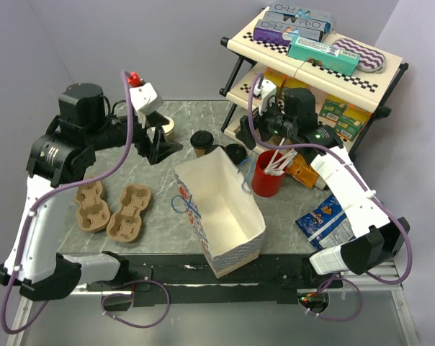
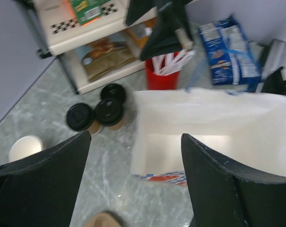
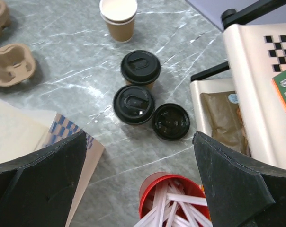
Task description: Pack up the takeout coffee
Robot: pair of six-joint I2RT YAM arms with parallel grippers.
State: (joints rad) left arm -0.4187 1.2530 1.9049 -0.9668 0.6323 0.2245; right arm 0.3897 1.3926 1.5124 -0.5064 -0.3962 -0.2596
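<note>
Two takeout coffee cups with black lids stand together on the marble table, one [image 3: 140, 67] farther, one [image 3: 133, 104] nearer; the left wrist view shows them [image 2: 80, 117] [image 2: 109, 112] too. A loose black lid [image 3: 170, 121] lies beside them. The open white paper bag [image 1: 217, 209] stands just in front. My left gripper [image 2: 136, 135] is open and empty, hovering near the bag's rim [image 2: 190, 97], left of the cups. My right gripper [image 3: 139, 134] is open and empty above the red stirrer cup [image 3: 174, 201], short of the coffees.
A lidless brown cup [image 3: 118, 16] stands behind the coffees. Two cardboard cup carriers [image 1: 91, 205] [image 1: 129, 211] lie at the left. A three-level shelf [image 1: 311, 65] with boxes fills the back right. A blue snack bag [image 1: 324, 220] lies by the right arm.
</note>
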